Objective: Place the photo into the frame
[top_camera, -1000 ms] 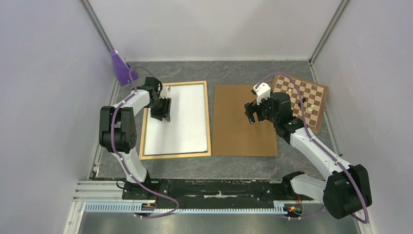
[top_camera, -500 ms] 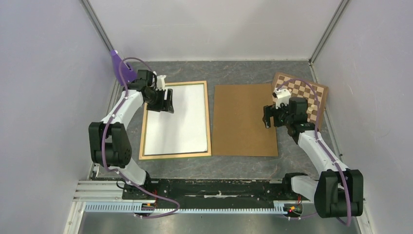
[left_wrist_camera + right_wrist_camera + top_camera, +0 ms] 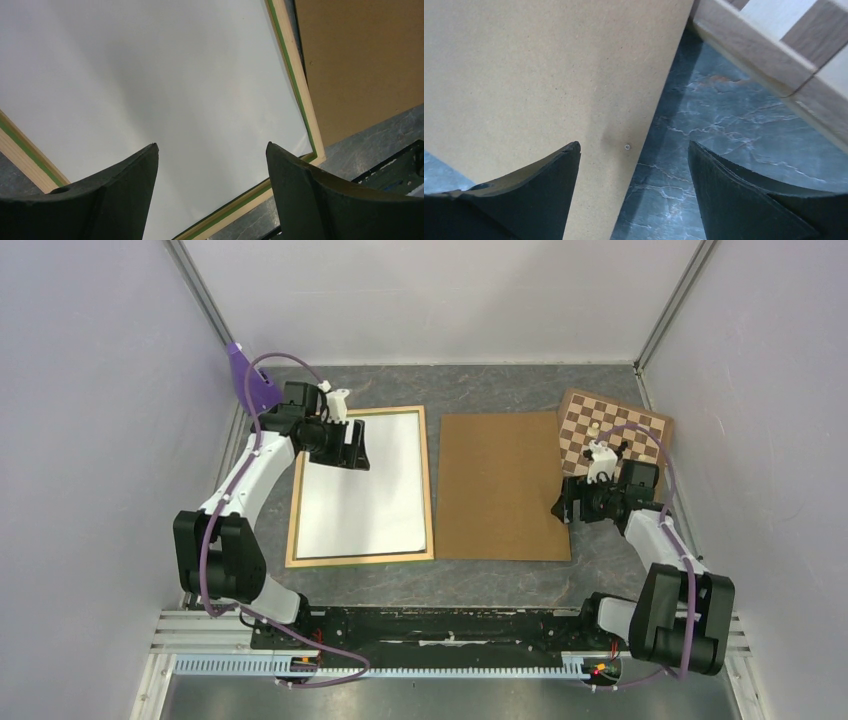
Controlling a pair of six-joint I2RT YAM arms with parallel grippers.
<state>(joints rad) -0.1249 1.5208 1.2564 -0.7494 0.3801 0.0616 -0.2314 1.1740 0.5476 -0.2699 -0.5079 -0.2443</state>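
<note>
While the photo (image 3: 372, 495) lay white side up inside the frame (image 3: 428, 490) at the left of the counter (image 3: 480, 580), the left end effector (image 3: 356, 457) hovered over its far end, wide open and empty. The right end effector (image 3: 570, 512), likewise open and empty, hung over the right edge of the brown panel (image 3: 495, 485).

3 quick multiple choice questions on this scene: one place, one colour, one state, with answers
1. Where does the brown panel lie?
A) between the frame and the chessboard
B) left of the frame
C) on top of the frame

2. What colour is the photo on its upward face?
A) dark grey
B) green
C) white

3. The left fingers are:
A) shut on the photo
B) apart, holding nothing
C) shut on the frame

Answers: 1 A, the overhead view shows it in that gap. 2 C, plain white inside the rails. 3 B, the wrist view shows nothing between them.
</note>
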